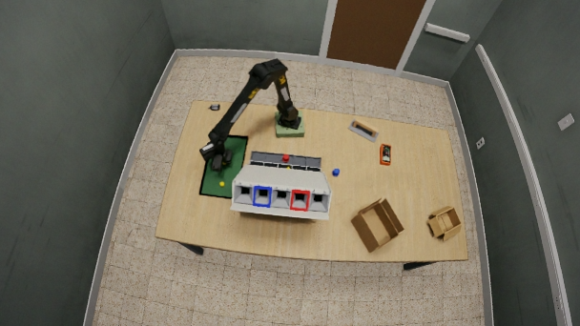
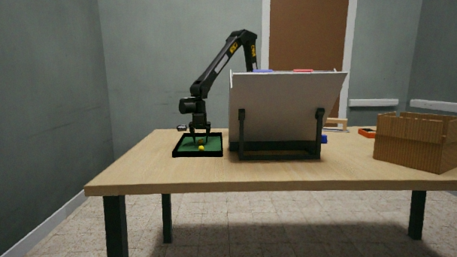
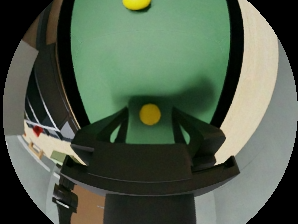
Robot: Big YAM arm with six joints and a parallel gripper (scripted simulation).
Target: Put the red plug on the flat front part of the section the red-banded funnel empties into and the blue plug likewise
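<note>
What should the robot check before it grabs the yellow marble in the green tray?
1. Gripper open, nothing held: ok.
2. Marble sits between the two fingers: ok in the wrist view.
3. Fingers low enough to close on it: cannot tell; the exterior view shows the tips just above the tray.
4. Second marble apart from the fingers: ok.
5. Blue-banded funnel and red-banded funnel unblocked: ok.
6. Both plugs placed: not ok; the blue plug lies on the table.
</note>
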